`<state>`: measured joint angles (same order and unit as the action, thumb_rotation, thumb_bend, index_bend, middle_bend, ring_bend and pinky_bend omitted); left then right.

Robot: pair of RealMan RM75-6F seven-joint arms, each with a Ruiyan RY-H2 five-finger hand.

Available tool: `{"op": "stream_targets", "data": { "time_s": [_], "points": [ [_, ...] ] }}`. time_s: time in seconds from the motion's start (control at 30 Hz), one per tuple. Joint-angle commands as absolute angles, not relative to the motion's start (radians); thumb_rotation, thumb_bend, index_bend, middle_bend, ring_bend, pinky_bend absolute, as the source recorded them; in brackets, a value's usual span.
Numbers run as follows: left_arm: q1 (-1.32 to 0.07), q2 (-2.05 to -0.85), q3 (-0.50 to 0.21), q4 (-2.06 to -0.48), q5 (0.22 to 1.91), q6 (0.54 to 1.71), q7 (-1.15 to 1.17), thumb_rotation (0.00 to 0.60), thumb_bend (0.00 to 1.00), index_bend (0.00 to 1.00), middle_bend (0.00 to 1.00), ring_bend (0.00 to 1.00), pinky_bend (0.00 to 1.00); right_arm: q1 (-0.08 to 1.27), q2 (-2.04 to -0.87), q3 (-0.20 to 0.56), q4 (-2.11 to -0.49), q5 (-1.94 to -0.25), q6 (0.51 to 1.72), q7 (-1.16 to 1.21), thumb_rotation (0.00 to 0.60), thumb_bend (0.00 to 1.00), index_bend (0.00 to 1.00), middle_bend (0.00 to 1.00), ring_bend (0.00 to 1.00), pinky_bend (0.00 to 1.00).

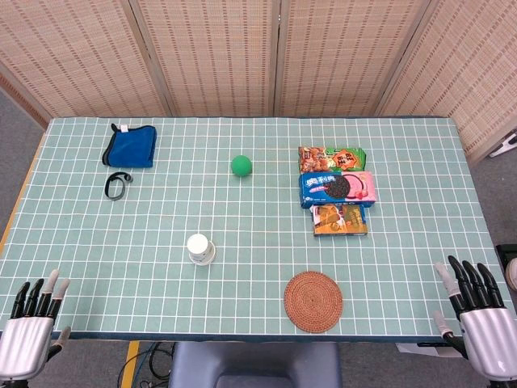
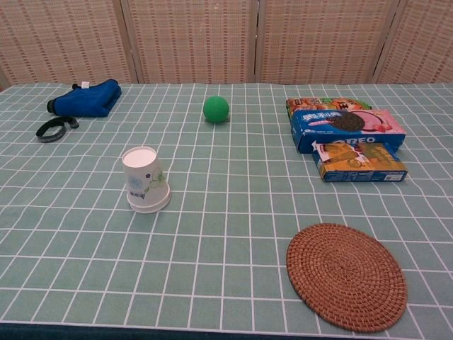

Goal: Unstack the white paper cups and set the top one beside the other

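Observation:
The white paper cups [image 1: 200, 249] stand stacked and upside down on the green checked tablecloth, left of the middle; in the chest view the stack [image 2: 145, 180] shows a pale printed pattern on its side. My left hand [image 1: 31, 322] hovers at the near left corner, fingers apart, empty. At the near right corner my right hand [image 1: 478, 317] is likewise open and holds nothing. Both hands are far from the cups and show only in the head view.
A round woven coaster [image 1: 313, 301] lies near the front edge. Three snack boxes [image 1: 337, 189] sit at the right, a green ball [image 1: 241, 166] in the middle back, a blue cloth [image 1: 130, 145] and a black band [image 1: 117, 186] at the far left.

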<state>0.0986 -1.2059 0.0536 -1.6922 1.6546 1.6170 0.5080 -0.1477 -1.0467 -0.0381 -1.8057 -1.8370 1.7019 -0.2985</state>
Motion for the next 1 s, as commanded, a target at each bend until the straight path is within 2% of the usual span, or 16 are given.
{"op": "stream_targets", "data": {
  "time_s": [0.03,0.43,0.63,0.8,1.0],
  "points": [
    [0.099,-1.205,0.054,-1.695,1.652,1.616,0.504,0.600,0.29,0.00,0.00,0.00,0.00,-0.146,-1.046,-0.038,-1.806,-1.835,1.698,-0.299,0.600,0.31,0.01,0.00,0.00,0.00],
    [0.089,-1.197,0.056,-1.691,1.678,1.615,0.489,0.600,0.29,0.00,0.00,0.00,0.00,-0.153,-1.048,-0.034,-1.813,-1.815,1.706,-0.304,0.600,0.31,0.01,0.00,0.00,0.00],
    [0.064,-1.187,0.045,-1.705,1.651,1.570,0.462,0.600,0.30,0.00,0.00,0.00,0.00,-0.166,-1.044,-0.037,-1.810,-1.827,1.735,-0.289,0.600,0.32,0.01,0.00,0.00,0.00],
    [0.033,-1.174,0.022,-1.741,1.620,1.533,0.428,0.600,0.30,0.02,0.00,0.00,0.00,-0.148,-1.041,-0.033,-1.810,-1.828,1.713,-0.278,0.600,0.32,0.01,0.00,0.00,0.00],
    [-0.007,-1.134,0.004,-1.821,1.601,1.481,0.475,0.600,0.30,0.11,0.00,0.00,0.00,-0.115,-1.036,-0.015,-1.817,-1.786,1.654,-0.278,0.600,0.31,0.01,0.00,0.00,0.00]
  ]
}}
